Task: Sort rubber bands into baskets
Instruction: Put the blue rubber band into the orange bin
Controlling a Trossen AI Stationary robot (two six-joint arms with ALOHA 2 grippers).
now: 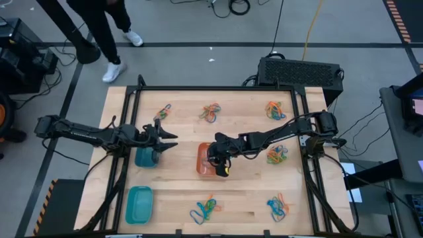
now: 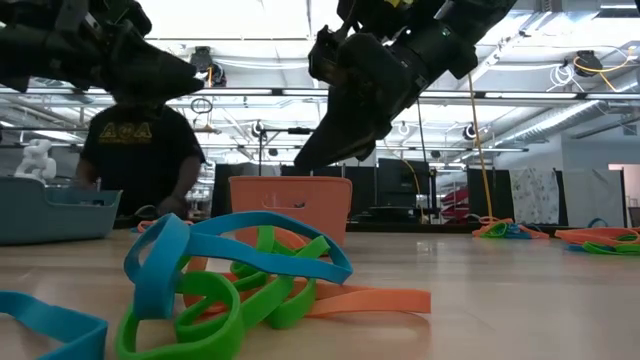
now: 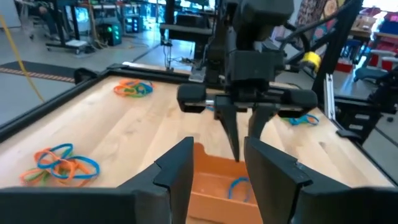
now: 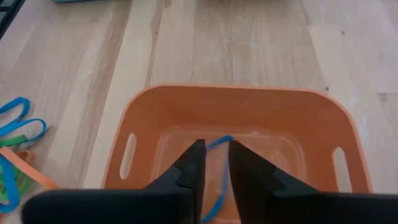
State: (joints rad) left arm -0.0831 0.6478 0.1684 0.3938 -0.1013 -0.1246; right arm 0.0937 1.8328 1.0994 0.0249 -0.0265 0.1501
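Directly under my right hand (image 4: 211, 163), fingers parted narrowly, a blue rubber band (image 4: 214, 180) lies in the orange basket (image 4: 236, 109); its length runs along the gap between them.

Even, bright overhead light fills the scene; in the low view, ceiling strip lights (image 2: 300, 25) glare white across the top of the frame. The tabletop (image 1: 244, 198) looks evenly lit from above, with only soft, short shadows under the arms. In the low view the near rubber bands (image 2: 230, 285) are slightly soft, and the room behind is hazy. The left wrist view blurs toward its lower edge.
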